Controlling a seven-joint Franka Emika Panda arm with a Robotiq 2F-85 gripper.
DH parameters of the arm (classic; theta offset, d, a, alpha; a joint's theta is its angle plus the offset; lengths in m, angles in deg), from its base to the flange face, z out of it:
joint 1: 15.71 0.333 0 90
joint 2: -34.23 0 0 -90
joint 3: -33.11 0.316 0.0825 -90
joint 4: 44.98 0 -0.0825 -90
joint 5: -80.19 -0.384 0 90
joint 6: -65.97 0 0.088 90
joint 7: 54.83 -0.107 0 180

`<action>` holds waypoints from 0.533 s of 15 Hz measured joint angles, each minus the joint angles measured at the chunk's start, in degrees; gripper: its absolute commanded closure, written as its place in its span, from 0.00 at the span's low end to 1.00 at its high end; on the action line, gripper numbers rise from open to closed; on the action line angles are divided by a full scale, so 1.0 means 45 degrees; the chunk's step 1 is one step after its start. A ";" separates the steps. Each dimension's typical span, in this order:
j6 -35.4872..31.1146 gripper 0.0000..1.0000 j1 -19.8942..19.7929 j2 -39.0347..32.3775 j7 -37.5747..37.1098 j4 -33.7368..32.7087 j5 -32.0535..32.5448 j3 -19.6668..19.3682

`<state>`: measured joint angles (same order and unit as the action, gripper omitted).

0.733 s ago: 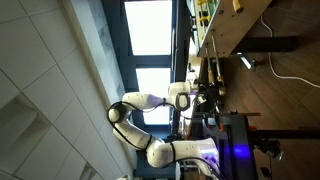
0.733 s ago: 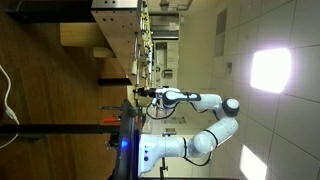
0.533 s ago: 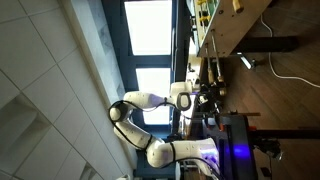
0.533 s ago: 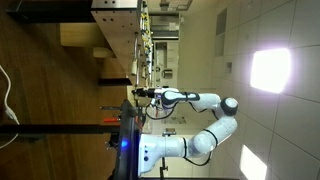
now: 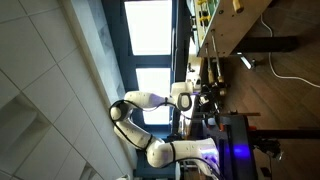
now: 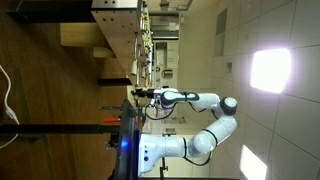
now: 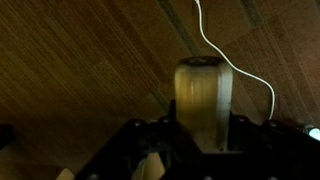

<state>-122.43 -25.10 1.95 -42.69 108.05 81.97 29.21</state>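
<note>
In the wrist view my gripper [image 7: 200, 138] is shut on the pale wooden handle of a table-football rod, with its dark fingers on both sides of the handle. Below the handle lies brown wooden flooring with a thin white cable [image 7: 215, 45]. In both exterior views, which are turned sideways, the white arm is folded back and the gripper [image 5: 205, 97] [image 6: 140, 96] sits close to the robot's base, beside the edge of a wooden football table. The handle is too small to make out there.
The robot's dark base with a blue light [image 5: 237, 153] [image 6: 122, 143] stands near the gripper. A white cable [image 5: 290, 70] runs over the wooden floor. Several small items stand along the football table. A bright window [image 5: 150, 25] lies behind the arm.
</note>
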 measured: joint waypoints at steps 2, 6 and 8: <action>0.0000 0.21 0.0000 -0.0048 0.0000 -0.0025 0.0000 0.0000; 0.2250 0.00 0.1940 0.0536 -0.0002 -0.0650 0.0195 -0.0896; 0.3862 0.00 0.3526 0.0966 -0.0297 -0.1178 0.0637 -0.1870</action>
<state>-105.05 -9.23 6.30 -44.03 102.74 84.83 20.79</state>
